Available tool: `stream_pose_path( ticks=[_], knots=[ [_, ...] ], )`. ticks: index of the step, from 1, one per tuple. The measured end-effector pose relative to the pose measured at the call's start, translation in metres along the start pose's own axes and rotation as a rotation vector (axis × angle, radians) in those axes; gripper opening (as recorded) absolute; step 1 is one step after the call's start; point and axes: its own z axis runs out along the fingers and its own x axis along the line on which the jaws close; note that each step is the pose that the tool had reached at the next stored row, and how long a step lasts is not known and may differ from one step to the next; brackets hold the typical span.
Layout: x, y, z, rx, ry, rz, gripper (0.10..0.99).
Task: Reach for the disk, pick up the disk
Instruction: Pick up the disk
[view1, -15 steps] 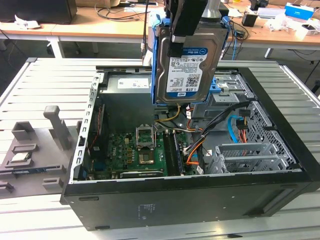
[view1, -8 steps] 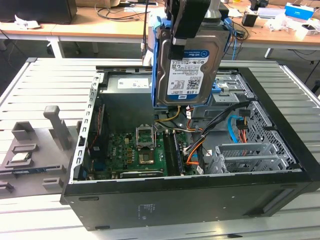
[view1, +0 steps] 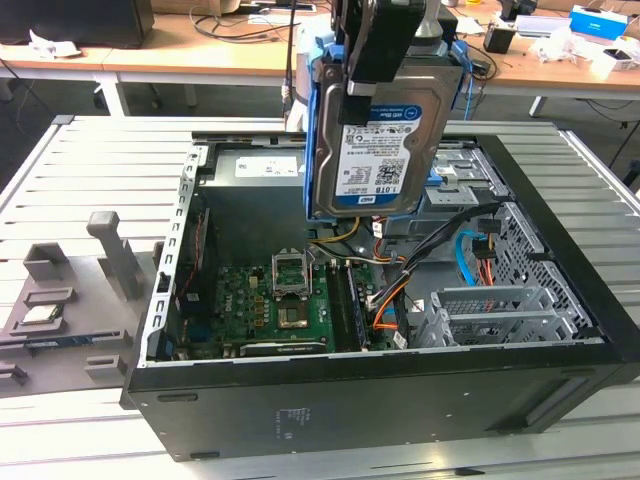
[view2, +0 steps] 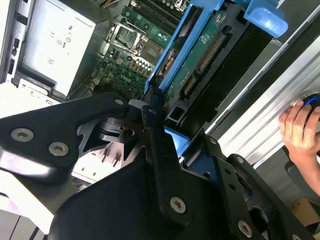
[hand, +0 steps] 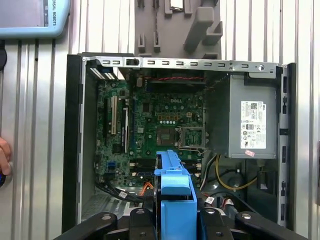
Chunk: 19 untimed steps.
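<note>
The disk (view1: 372, 140) hangs upright above the open computer case (view1: 400, 400). Its silver face carries a white-and-blue label, and a blue bracket runs along its edges. My gripper (view1: 385, 60) is shut on its upper end, well clear of the case. In the second wrist view the disk (view2: 200, 65) shows its green circuit board and blue bracket between the black fingers (view2: 155, 125). In the first wrist view the blue bracket of the disk (hand: 175, 190) stands edge-on between my gripper (hand: 175, 220) halves, over the motherboard (hand: 155, 130).
Inside the case lie the motherboard (view1: 280, 300), coloured cables (view1: 395, 295) and a metal drive cage (view1: 500, 310). A grey fixture (view1: 70, 290) sits on the slatted table at the exterior view's left. A person's hand (view2: 300, 130) rests beside the case. Desks stand behind.
</note>
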Motion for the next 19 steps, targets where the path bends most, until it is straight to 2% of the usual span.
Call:
stream_pose_path(
  ticks=[19],
  knots=[
    [0.0188, -0.0004, -0.0002, 0.0, 0.0, 0.0, 0.369]
  ],
)
